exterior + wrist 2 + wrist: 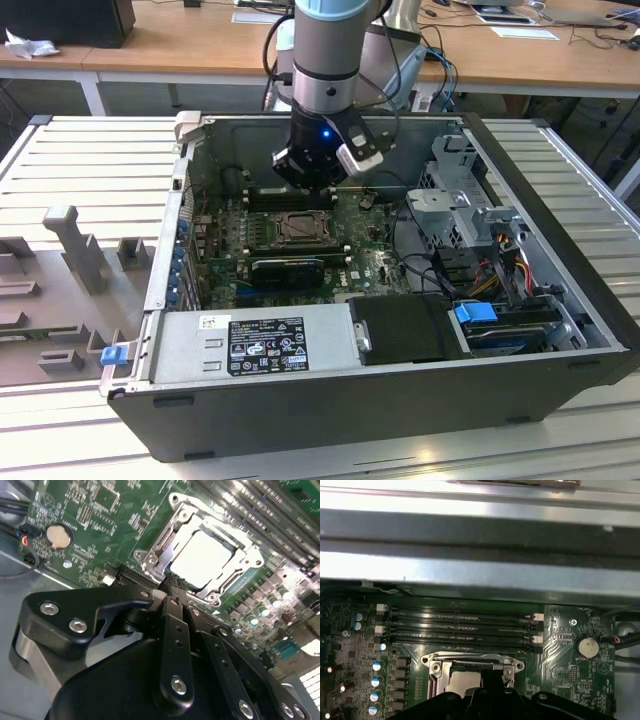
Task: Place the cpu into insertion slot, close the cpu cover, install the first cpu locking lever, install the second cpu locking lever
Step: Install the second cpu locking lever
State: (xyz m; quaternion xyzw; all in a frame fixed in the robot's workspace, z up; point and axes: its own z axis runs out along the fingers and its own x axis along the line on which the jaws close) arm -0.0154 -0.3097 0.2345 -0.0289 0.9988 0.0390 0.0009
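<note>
Open computer case [400, 400] lies on a slatted metal table [80, 160], wooden desks behind; green motherboard [370, 250] sits flat inside, power supply [255, 345] along the near wall, drive cage [460, 190] and cable bundle toward the exterior view's right; robot arm [325, 60] comes down into the case from above, gripper [312, 178] hanging just over the socket area; long black memory slots [460, 625] run beside the socket, coin cell battery [585, 646] off to one side of them; insertion slot [200, 555] in the middle of the board, cpu cover [162, 540] down flat around it, silvery frame with open centre; cpu [205, 555] seated in the slot, pale metal top visible through the cover opening; gripper fingers [175, 595] drawn together into one narrow black tip, holding nothing, tip at the socket's edge, contact cannot tell.
</note>
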